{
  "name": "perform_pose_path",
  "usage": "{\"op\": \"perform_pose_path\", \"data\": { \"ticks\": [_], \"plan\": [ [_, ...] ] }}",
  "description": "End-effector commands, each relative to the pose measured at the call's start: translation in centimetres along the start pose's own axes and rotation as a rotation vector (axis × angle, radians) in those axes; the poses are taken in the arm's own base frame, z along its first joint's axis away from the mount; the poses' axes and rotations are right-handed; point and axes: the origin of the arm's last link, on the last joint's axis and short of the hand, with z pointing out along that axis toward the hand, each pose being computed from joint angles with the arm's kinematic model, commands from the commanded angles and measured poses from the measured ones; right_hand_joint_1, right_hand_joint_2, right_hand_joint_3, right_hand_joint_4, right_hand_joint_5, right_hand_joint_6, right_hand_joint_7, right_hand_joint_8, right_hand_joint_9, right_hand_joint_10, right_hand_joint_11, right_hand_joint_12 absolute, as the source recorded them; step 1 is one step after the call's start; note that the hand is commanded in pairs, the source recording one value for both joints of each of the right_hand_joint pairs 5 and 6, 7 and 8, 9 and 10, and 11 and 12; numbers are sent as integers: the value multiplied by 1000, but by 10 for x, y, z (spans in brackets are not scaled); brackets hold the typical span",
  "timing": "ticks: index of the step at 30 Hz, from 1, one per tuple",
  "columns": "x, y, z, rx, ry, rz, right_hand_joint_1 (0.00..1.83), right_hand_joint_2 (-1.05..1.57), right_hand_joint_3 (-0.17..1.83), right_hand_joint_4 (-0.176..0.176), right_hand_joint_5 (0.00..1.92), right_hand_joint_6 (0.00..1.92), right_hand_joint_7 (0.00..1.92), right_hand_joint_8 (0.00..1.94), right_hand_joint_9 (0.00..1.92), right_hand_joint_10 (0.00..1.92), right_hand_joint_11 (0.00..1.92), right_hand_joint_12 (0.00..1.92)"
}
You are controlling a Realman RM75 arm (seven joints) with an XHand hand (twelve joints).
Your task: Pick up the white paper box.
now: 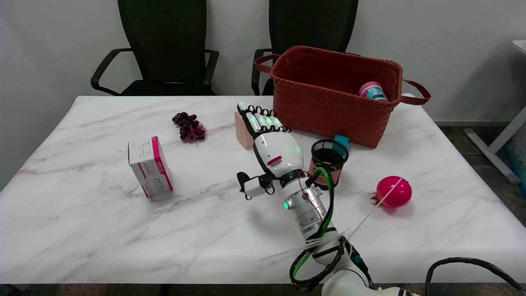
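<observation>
A: What is seen, from the largest thing down?

B: A white marble table (82, 230) with faint pink veins is shown, and two black chairs (164, 45) are set behind it. A woven red-brown basket (328, 102) with strap handles is placed at the far right of the table; a pink-lidded tub (373, 91) is held inside it.

A: And the right hand (269, 139)?

B: It is stretched flat above the table's middle, palm down, with the fingers (259, 119) extended side by side and the thumb stuck out to the left. Nothing is held. A tan block (243, 131) is partly covered by the fingertips.

A: Where is the white paper box (150, 166)?

B: It is stood upright on the left part of the table, well apart from the hand. White faces with magenta bands and small print are shown, with one corner turned toward the camera.

A: The smaller things?

B: A black mesh cup (330, 158) is set just right of the wrist, a pink ball (393, 191) further right, and dark grapes (190, 126) beyond the box.
</observation>
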Motion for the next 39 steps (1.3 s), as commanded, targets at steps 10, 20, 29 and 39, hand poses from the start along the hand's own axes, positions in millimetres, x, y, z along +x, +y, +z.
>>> {"op": "perform_pose_path", "data": {
  "ticks": [10,20,29,39],
  "plan": [
    [-6,-5,5,26,-34,21,1251,256,1202,0,53,53,122,122,182,182,207,207],
    [-13,2,11,-89,-45,389,1252,243,1215,0,54,54,121,121,172,172,191,191],
    [-32,16,16,-140,-103,1035,1203,121,1098,0,74,74,163,163,231,231,228,228],
    [-43,18,12,-165,-144,1356,1096,-120,657,0,0,0,113,113,196,196,204,204]
  ]
}}
